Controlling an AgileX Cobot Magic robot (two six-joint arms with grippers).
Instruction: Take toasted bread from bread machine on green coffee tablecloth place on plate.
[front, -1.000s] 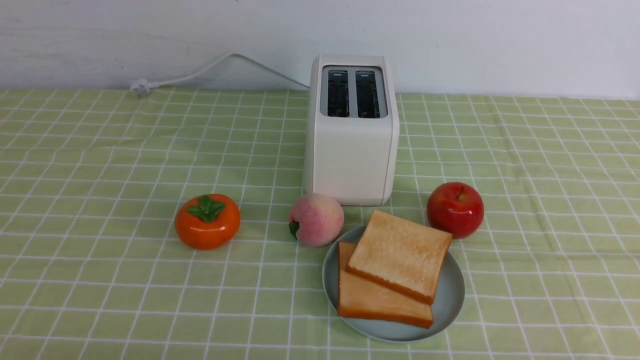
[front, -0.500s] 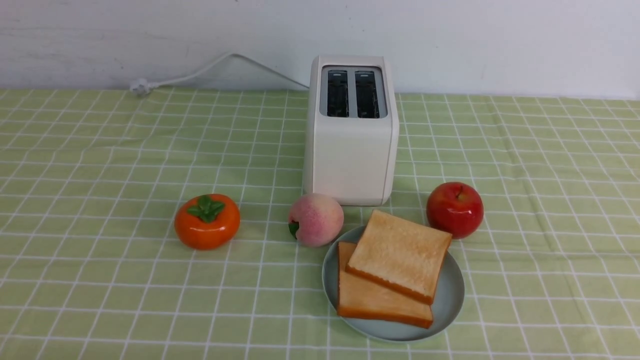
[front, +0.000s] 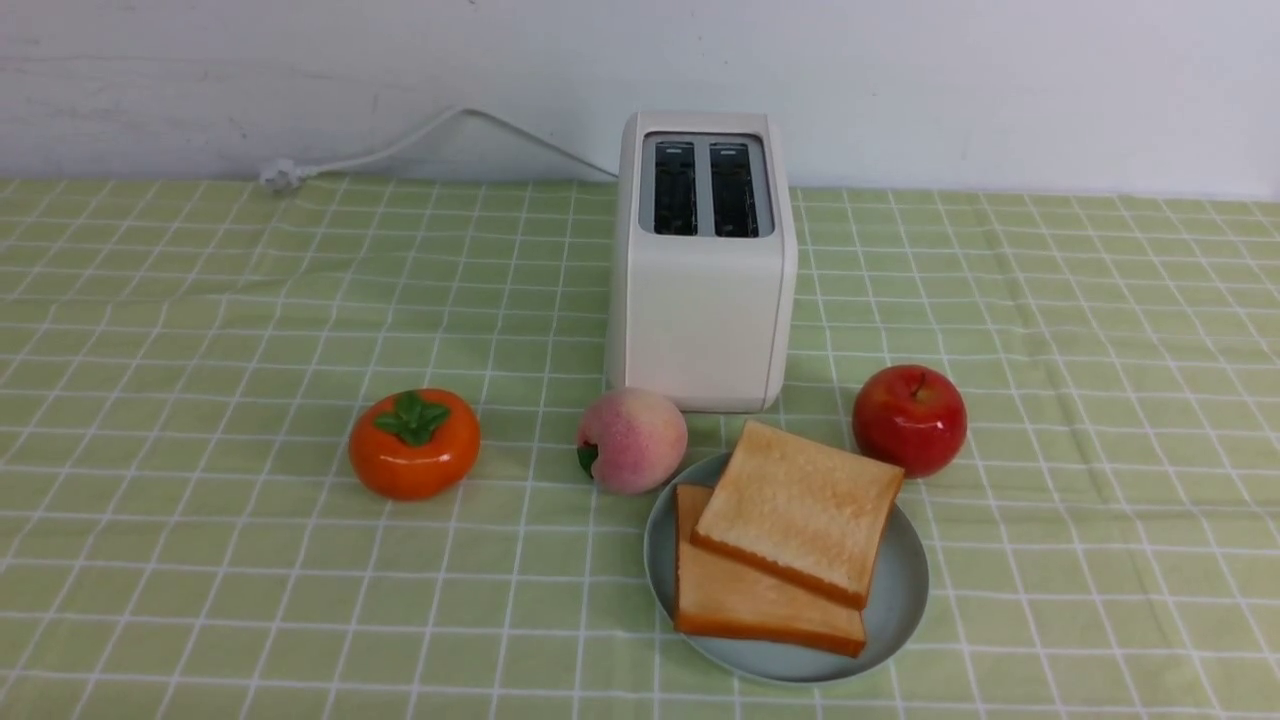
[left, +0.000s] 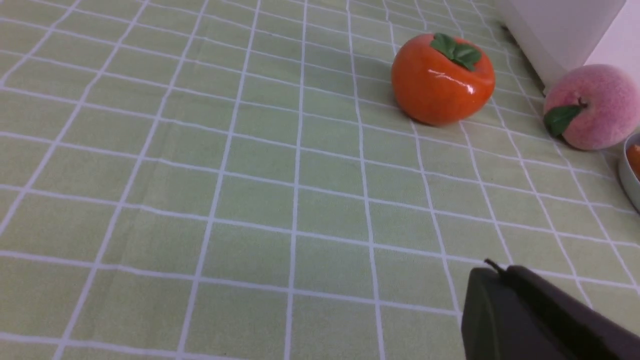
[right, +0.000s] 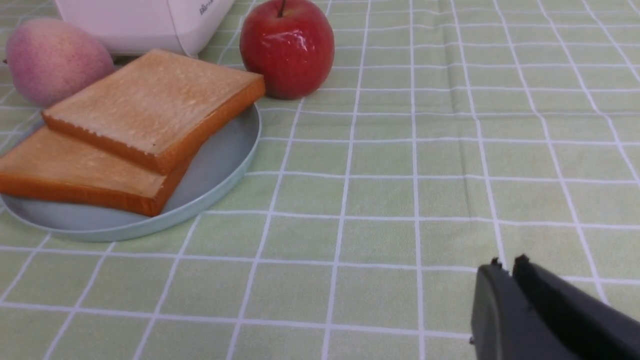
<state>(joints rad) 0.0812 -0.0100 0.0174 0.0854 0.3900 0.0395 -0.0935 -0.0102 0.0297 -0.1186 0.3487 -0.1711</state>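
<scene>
Two thick square slices of toasted bread (front: 800, 505) lay stacked on the plate (front: 903, 590), the upper one skewed and overlapping the lower; faces pale golden and finely grained, crust edges darker orange-brown. Plate round, shallow, pale blue, low raised rim, smooth matte, sitting toward the near edge of the tabletop, right of centre. Bread machine (front: 703, 300) just behind it: boxy, white, rounded corners, grey top panel, both dark slots empty; white cord (front: 420, 135) trailed toward the far left edge. Green coffee tablecloth (front: 200, 330) light green with thin white grid, slight creases on the right side. Fuzzy pink peach (front: 632, 440) touched the plate's rim; glossy red apple (front: 910, 420) just beside the rim; glossy orange persimmon (front: 414, 443) well to the left. Left gripper (left: 492, 270) above bare cloth, jaws together, empty. Right gripper (right: 506, 264) above bare cloth, empty, jaws nearly together with a thin slit between the tips
</scene>
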